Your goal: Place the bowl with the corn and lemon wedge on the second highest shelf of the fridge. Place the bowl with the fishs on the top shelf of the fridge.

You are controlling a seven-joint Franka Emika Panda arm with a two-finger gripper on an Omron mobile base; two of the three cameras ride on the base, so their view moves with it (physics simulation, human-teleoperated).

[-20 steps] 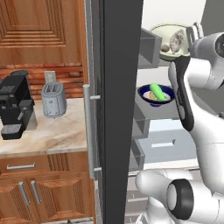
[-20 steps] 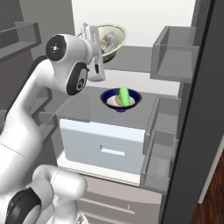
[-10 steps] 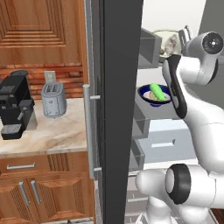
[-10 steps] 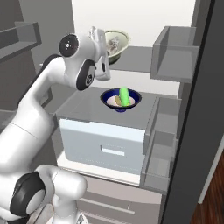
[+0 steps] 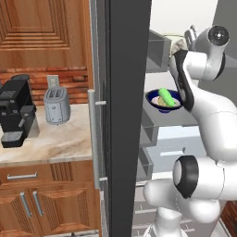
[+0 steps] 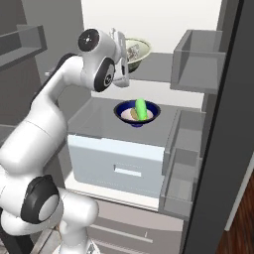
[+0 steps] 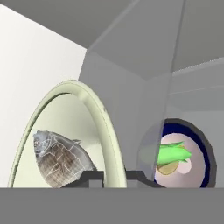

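Here there are two bowls, both inside the open fridge [image 6: 149, 15]. The pale green bowl with the fish [image 6: 135, 49] is at the top shelf [image 6: 163, 67], held by the hand [image 6: 122, 53]: in the hand view its two dark fingertips [image 7: 92, 177] stand on either side of the bowl's rim, clamped on it, and the bowl is turned on edge in that view, with one grey-brown fish [image 7: 61, 158] lying inside it. I can count only one fish. Whether the bowl already rests on the shelf or hangs just above it cannot be told.

The second bowl, dark blue with a pale inside [image 6: 138, 113], stands one level lower on the second shelf [image 6: 99, 121], well apart from the hand. It holds one green piece [image 6: 141, 108] and one yellowish piece [image 7: 168, 168] beside it; in the left base view the same blue bowl [image 5: 163, 100] shows just past the edge of the fridge door [image 5: 125, 115]. Below that shelf is one white drawer [image 6: 116, 161], and three grey door bins [image 6: 176, 176] show on the right in the right base view.

The white arm [image 6: 49, 119] rises from the lower left of the right base view and bends up to the top shelf.

Left of the fridge, the counter [image 5: 51, 141] carries one black coffee machine [image 5: 16, 111] and one silver toaster [image 5: 56, 105], standing near each other but not touching. Wooden cabinets [image 5: 44, 32] hang above them.
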